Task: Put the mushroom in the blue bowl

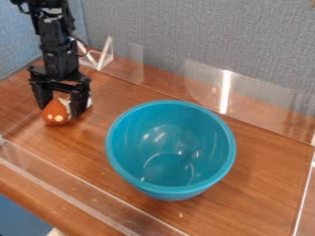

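Observation:
The mushroom (55, 115), a small orange-red cap on a pale stem, lies on the wooden table at the left. My gripper (59, 99) points straight down over it, open, with one black finger on each side of the mushroom and the tips near the table. I cannot tell if the fingers touch it. The blue bowl (170, 148), large, glossy and turquoise, stands empty to the right, well apart from the gripper.
Clear plastic walls (234, 88) run along the table's back and front edges. A small clear stand (103, 53) sits behind the arm at the back left. A grey fabric wall rises behind the table.

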{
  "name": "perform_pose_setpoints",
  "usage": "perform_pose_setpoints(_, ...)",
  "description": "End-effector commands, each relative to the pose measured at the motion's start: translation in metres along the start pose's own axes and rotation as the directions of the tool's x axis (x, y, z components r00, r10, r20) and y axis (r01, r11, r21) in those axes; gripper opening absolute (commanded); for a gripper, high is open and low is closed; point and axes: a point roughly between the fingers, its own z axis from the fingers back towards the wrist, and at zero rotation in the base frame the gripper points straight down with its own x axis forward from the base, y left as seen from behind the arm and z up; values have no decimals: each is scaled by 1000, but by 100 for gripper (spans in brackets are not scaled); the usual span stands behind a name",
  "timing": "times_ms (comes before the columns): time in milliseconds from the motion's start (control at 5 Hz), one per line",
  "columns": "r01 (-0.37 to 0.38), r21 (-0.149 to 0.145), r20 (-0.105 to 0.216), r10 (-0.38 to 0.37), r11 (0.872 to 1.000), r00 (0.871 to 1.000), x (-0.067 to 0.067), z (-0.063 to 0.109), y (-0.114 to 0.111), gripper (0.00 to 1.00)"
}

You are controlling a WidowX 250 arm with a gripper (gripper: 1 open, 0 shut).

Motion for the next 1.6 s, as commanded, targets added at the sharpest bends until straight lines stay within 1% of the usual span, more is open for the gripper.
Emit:
perform_pose_setpoints(0,15,7,43,-15,1000,999,5,13,-6,100)
perform_pose_setpoints(1400,16,-21,54,-15,1000,998,7,9,-18,100)
